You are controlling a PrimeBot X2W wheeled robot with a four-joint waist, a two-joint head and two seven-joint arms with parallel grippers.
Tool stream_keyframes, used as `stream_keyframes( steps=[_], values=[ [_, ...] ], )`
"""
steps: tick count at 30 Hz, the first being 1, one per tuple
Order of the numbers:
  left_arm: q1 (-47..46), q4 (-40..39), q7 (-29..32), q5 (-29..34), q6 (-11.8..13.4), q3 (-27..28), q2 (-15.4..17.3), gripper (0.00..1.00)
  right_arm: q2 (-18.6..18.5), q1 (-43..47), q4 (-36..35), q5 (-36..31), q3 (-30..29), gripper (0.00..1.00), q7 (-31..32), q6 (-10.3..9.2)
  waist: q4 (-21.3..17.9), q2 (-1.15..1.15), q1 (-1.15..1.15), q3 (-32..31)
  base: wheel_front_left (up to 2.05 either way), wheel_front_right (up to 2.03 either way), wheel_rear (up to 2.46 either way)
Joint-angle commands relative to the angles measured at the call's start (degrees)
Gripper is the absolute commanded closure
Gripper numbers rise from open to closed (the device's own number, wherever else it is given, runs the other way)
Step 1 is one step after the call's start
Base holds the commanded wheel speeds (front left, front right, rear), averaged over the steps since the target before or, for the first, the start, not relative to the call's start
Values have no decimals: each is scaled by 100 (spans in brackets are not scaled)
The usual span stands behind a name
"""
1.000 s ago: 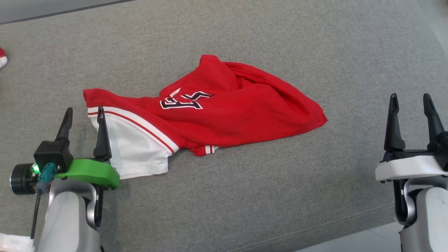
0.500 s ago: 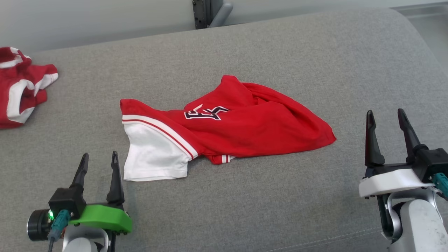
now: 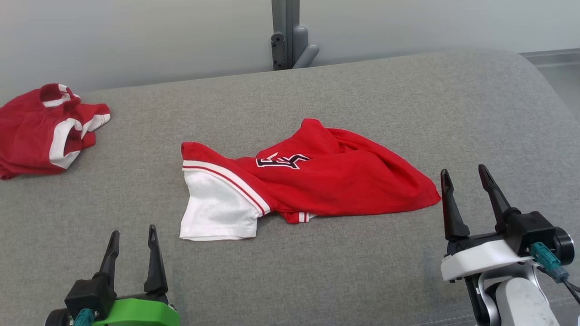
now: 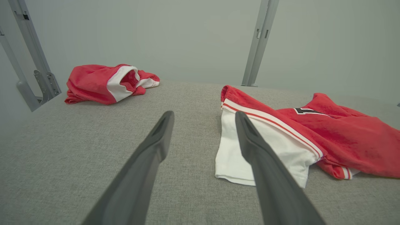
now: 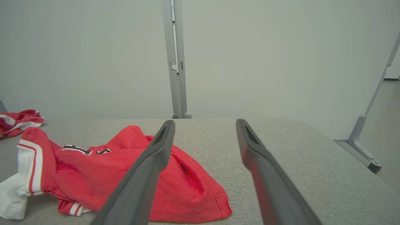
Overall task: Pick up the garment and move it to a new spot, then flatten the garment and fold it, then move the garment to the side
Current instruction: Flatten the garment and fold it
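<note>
Grey fabric surface [image 3: 317,271] takes up most of head view, pale wall [image 3: 136,40] across the top. Task garment [image 3: 353,181], red jersey, lies crumpled approx centre frame, slightly right, flat on the surface and not folded. Its white sleeve [image 3: 217,208] w/ red-white stripe band sticks out to lower left, red body bunches toward right, ending in a corner near the R fingers. 2nd red/white garment [image 3: 31,136] in a heap at left edge, upper left, well apart from the task one.

Right gripper [image 3: 463,169] at lower right, white mount, fingers apart, nothing between them, tips just beside the jersey's right corner, contact can't tell. Left gripper [image 3: 132,230] at bottom left, green mount, fingers apart and empty, below-left of the white sleeve, not touching it.

Grey metal post [image 3: 285,31] top centre behind the surface. Black/white lettering [image 3: 281,160] on jersey chest, partly creased, unreadable.
</note>
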Motion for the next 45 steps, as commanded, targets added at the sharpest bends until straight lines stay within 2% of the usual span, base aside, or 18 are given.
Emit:
stream_keyframes(
  steps=[1, 9, 20, 24, 30, 33, 38, 45],
  values=[
    [102, -31, 1, -77, 70, -27, 1, 0, -12, 51, 30, 48, 52, 0, -21, -10, 12, 33, 0, -39, 0, 0, 0],
    [134, -79, 1, -90, 185, -170, 0, 0, -12, -38, 185, 128, 219, 0, -21, -10, 39, 33, 0, -85, 0, 0, 0],
    [47, -13, 1, -55, 202, -222, 0, 0, -12, -101, 327, 133, 317, 0, -21, -10, 39, 33, 0, -108, 0, 0, 0],
    [41, 122, 1, -80, 135, -272, 0, 0, -12, -120, 332, 134, 297, 0, -21, -10, 34, 33, 0, -89, 0, 0, 0],
    [-185, 813, 7, -163, 64, -478, 2, 0, -12, -137, 333, 128, 259, 0, -21, -10, 33, 33, 0, -20, 0, 0, 0],
    [-459, 1259, 149, -221, 125, -574, 4, 0, -12, -157, 335, 130, 275, 0, -22, -10, 7, 33, 0, 26, 0, 0, 0],
    [-964, 1900, 411, -321, 47, -666, 4, 0, -12, -221, 334, 129, 292, 0, -21, -10, -103, 33, 0, 148, 0, 0, 0],
    [-1511, 2632, 607, -457, 200, -556, 26, 0, -11, -278, 313, 132, 255, 0, -21, -10, -277, 33, 0, 336, 0, 0, 0]
  ],
)
